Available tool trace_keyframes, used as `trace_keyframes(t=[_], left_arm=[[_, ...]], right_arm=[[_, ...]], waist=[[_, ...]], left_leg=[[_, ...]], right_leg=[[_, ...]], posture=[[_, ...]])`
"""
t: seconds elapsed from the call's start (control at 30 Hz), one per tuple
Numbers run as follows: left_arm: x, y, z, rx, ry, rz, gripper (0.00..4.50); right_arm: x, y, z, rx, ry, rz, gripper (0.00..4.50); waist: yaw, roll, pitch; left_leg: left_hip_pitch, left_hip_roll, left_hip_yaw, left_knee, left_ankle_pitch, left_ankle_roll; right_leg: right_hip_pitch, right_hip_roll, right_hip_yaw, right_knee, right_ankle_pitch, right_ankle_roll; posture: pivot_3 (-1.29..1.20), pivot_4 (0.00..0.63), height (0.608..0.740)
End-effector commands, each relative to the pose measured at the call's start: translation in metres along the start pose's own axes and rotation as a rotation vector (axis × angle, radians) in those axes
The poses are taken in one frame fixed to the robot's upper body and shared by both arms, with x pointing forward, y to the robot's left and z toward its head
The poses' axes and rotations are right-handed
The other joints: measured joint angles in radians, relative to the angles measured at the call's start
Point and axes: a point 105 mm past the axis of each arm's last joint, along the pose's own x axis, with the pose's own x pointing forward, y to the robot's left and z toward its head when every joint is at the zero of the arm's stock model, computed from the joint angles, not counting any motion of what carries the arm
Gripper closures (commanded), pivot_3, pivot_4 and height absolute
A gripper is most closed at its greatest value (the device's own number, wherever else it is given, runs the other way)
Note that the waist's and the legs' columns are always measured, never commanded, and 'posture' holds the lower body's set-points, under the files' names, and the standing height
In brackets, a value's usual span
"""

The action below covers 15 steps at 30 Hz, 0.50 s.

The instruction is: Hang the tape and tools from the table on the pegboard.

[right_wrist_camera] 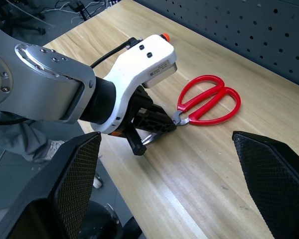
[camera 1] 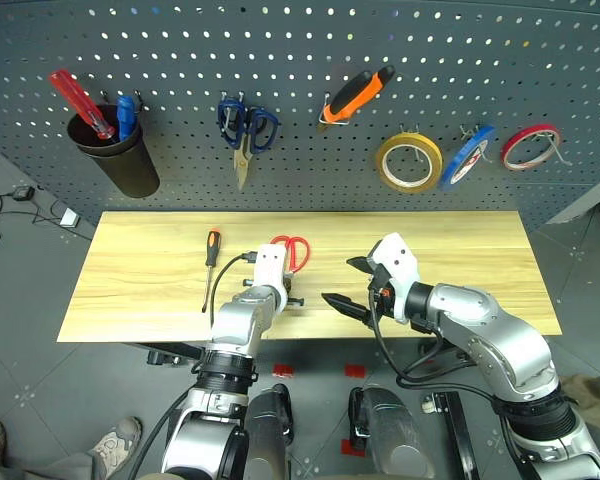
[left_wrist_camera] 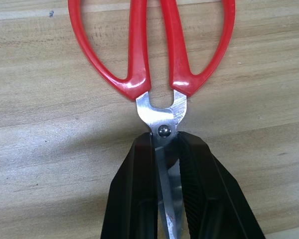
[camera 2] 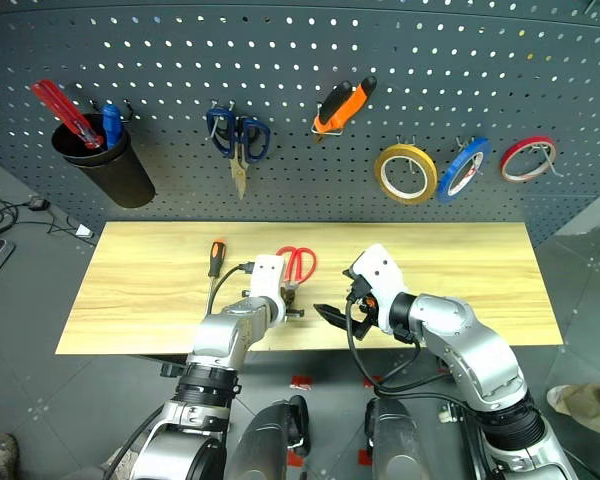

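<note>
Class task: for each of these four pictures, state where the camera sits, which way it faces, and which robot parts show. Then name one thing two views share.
Left and right eye views: on the head, facing forward and down at the table and pegboard; both arms show.
Left wrist view: along the left claw, shut on the red-handled scissors blades.
Right wrist view: along the open right claw, facing the left claw.
Shared: both wrist views show the scissors.

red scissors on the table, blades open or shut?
Shut. The red scissors lie flat on the table, blades together as one strip between the left pincer's fingers, handle loops nearly touching.
</note>
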Motion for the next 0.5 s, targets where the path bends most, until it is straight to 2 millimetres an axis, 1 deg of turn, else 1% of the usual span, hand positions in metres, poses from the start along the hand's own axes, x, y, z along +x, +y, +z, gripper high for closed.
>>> trace_keyframes(t=[0.03, 0.07, 0.13, 0.17, 0.23, 0.3, 0.37, 0.5], left_arm=[[0.001, 0.0, -0.036, -0.032, 0.116, -0.021, 4.19], [0.0, 0.0, -0.035, -0.034, 0.103, -0.024, 4.19], [-0.003, 0.0, -0.024, -0.029, 0.024, -0.02, 4.19], [-0.005, 0.0, -0.017, -0.018, -0.024, -0.021, 4.19], [-0.017, 0.0, 0.004, 0.063, -0.177, -0.013, 4.19], [-0.034, -0.004, 0.022, 0.145, -0.329, -0.019, 4.19], [-0.058, -0.007, 0.035, 0.21, -0.472, -0.004, 4.19], [-0.09, -0.007, 0.048, 0.281, -0.62, 0.046, 4.19]], right_arm=[[-0.003, 0.004, 0.014, -0.037, -0.054, 0.016, 0.0], [-0.003, 0.004, 0.014, -0.038, -0.055, 0.015, 0.0], [-0.003, 0.004, 0.015, -0.047, -0.059, 0.012, 0.0], [-0.003, 0.003, 0.016, -0.057, -0.063, 0.008, 0.0], [-0.004, 0.0, 0.021, -0.099, -0.085, -0.021, 0.0], [-0.006, -0.004, 0.027, -0.158, -0.108, -0.065, 0.0], [-0.01, -0.002, 0.039, -0.237, -0.181, -0.078, 0.0], [-0.019, 0.006, 0.056, -0.353, -0.307, -0.073, 0.0]], waist=[[-0.001, 0.0, 0.0], [-0.001, 0.0, 0.0], [-0.001, 0.0, 0.0], [-0.001, 0.0, 0.0], [-0.002, 0.0, 0.0], [-0.005, -0.001, 0.001], [-0.004, -0.001, 0.001], [-0.004, -0.001, 0.001]], left_leg=[[0.0, 0.0, 0.0, 0.0, 0.0, 0.0], [0.0, 0.0, 0.0, 0.0, 0.0, 0.0], [0.0, 0.0, 0.0, 0.0, 0.0, 0.0], [0.0, 0.0, 0.0, 0.0, 0.0, 0.0], [0.0, 0.0, 0.0, 0.0, 0.0, 0.0], [0.0, 0.0, 0.001, -0.001, 0.0, 0.0], [-0.001, 0.001, 0.001, -0.002, 0.0, 0.0], [-0.001, 0.0, 0.001, -0.003, 0.0, 0.0]], right_leg=[[0.0, 0.0, 0.0, 0.0, 0.0, 0.0], [0.0, 0.0, 0.0, 0.0, 0.0, 0.0], [0.0, 0.0, 0.0, 0.0, 0.0, 0.0], [0.0, 0.0, 0.0, 0.0, 0.0, 0.0], [0.0, 0.0, 0.0, 0.0, 0.0, 0.0], [-0.001, 0.0, 0.001, 0.0, 0.0, 0.0], [-0.002, 0.0, 0.0, -0.001, 0.0, 0.0], [-0.002, -0.001, 0.001, -0.002, 0.0, 0.0]], posture=[[-0.21, 0.319, 0.74], [-0.21, 0.319, 0.74], [-0.21, 0.319, 0.74], [-0.21, 0.319, 0.74], [-0.21, 0.319, 0.74], [-0.21, 0.319, 0.74], [-0.21, 0.319, 0.74], [-0.21, 0.319, 0.74]])
